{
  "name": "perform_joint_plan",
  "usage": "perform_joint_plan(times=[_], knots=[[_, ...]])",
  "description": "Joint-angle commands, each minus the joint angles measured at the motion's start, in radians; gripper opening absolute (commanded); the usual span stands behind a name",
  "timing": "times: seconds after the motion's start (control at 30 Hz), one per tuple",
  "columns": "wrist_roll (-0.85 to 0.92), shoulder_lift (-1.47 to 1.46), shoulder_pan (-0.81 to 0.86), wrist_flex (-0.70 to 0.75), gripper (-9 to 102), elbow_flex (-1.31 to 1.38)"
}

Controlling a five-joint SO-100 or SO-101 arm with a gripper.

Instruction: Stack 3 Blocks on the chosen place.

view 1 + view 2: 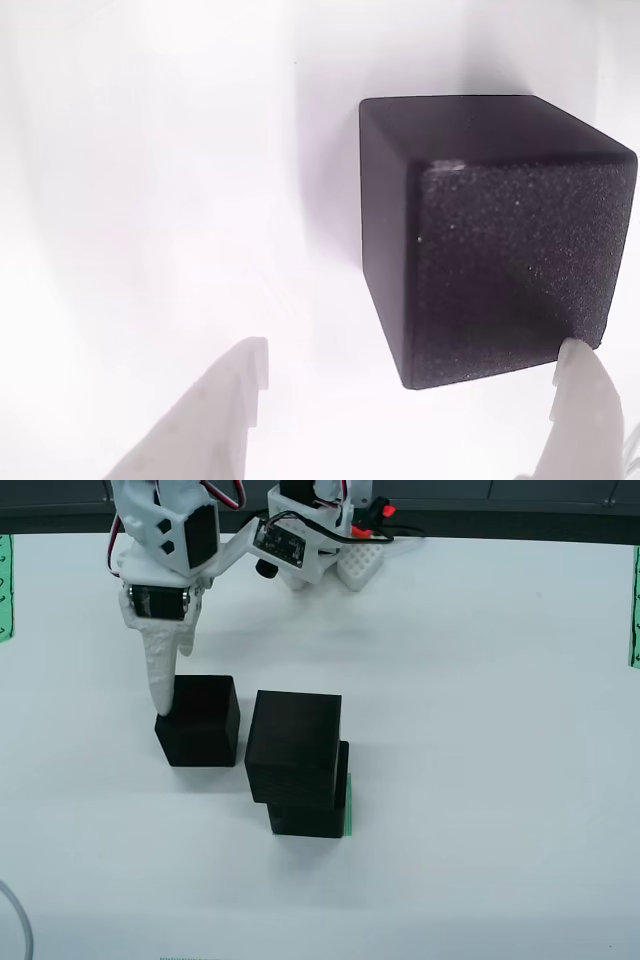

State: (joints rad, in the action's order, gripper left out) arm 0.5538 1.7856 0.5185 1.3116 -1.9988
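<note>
Bench [480,680]: white, flat, carries all items. No containers present; nothing is held in or on anything except the stack noted below.

Arm [165,530]: white printed body with black servos, reaching down at the upper left of the overhead view toward the loose block.

Stack, two blocks: upper block [294,746] sits on lower block [308,815], skewed and overhanging toward the left of that view rather than flush. A thin green edge of the chosen place [348,805] shows along the right side of the lower block; the rest of the patch is covered.

Loose block [199,721]: on the bench just left of the stack, near it but apart from it. In the wrist view it appears as a large black cube [500,240] ahead of the fingers.

Pincer [420,400]: jaws spread wide, grasping nothing. One fingertip [578,360] touches or nearly touches the loose block's near corner; the other finger [235,395] is well off to the side.

Progress, judged: two of three blocks placed; the third remains to be gripped, lifted and set on top. The skewed upper block may make that placement unsteady.
</note>
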Motion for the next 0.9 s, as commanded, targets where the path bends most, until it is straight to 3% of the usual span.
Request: perform_joint_plan(times=[0.0, 0.37, 0.87], knots=[[-0.012, -0.002, -0.021, -0.005, 35, 0.025], [-0.011, -0.014, -0.025, 0.032, 35, 0.124], [-0.041, -0.141, -0.104, -0.075, 35, 0.135]])
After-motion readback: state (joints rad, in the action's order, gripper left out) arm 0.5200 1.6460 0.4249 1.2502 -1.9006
